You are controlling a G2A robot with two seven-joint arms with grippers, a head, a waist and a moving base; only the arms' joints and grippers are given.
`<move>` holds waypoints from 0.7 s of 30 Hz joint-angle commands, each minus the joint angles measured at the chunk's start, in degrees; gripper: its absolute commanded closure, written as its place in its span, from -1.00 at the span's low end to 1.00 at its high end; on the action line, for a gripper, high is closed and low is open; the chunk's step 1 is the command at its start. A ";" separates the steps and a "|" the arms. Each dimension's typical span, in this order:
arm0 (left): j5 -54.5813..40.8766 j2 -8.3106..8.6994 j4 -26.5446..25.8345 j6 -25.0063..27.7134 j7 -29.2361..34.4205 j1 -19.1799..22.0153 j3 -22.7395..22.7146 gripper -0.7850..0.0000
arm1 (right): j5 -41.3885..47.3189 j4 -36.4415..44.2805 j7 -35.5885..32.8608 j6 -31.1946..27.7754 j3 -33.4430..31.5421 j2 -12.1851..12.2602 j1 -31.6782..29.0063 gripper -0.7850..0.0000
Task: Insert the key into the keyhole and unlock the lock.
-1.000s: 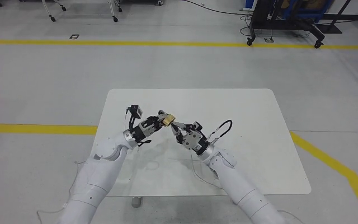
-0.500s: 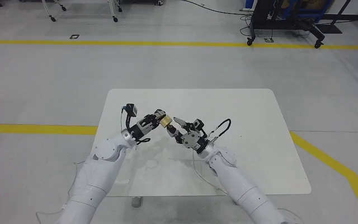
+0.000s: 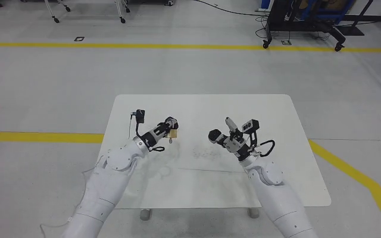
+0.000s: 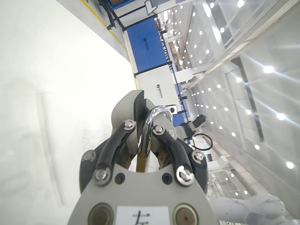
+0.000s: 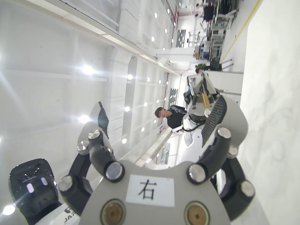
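A brass padlock (image 3: 172, 134) with a silver shackle (image 4: 151, 122) is held above the white table (image 3: 274, 178), left of its middle. My left gripper (image 3: 171, 124) is shut on it, the shackle standing between the fingers (image 4: 131, 111) and the brass body (image 4: 142, 162) sitting nearer the wrist. My right gripper (image 3: 220, 129) hangs to the right of the lock, well apart from it, open with nothing between its fingers (image 5: 218, 115). From the right wrist, the left gripper and the brass lock (image 5: 204, 100) are small and farther off.
Grey floor with yellow lines surrounds the table. A dark wheeled frame (image 3: 309, 24) stands far behind it. Bare table surface lies between and in front of the two grippers.
My right gripper has left the lock, drawn away to the right and turned, its fingers now spread. The left gripper stayed shut on the padlock and shifted slightly left.
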State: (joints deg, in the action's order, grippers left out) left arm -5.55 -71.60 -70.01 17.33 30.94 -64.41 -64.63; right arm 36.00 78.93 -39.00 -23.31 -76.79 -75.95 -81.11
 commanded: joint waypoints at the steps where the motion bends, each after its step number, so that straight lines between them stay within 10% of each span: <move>1: 4.10 -0.50 0.14 -4.42 -0.89 1.17 2.86 1.00 | 1.42 3.66 0.48 -0.53 -4.81 0.70 -3.14 -1.00; 13: 15.67 -4.94 11.26 -22.19 -3.82 11.50 16.71 1.00 | 1.42 3.66 0.48 -0.53 -4.81 0.70 -3.14 -1.00; 17: 17.97 -5.69 14.05 -24.43 -2.77 13.14 18.47 -1.00 | 1.42 3.66 0.48 -0.53 -4.81 0.70 -3.14 -1.00; 21: 17.79 -5.51 14.00 -24.01 -1.84 12.82 17.46 -1.00 | 1.42 3.66 0.48 -0.53 -4.81 0.70 -3.14 -1.00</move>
State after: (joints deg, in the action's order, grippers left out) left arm 13.03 -77.28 -55.64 -7.32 28.78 -51.14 -46.45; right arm 37.42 82.59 -38.52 -23.84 -81.61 -75.26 -84.26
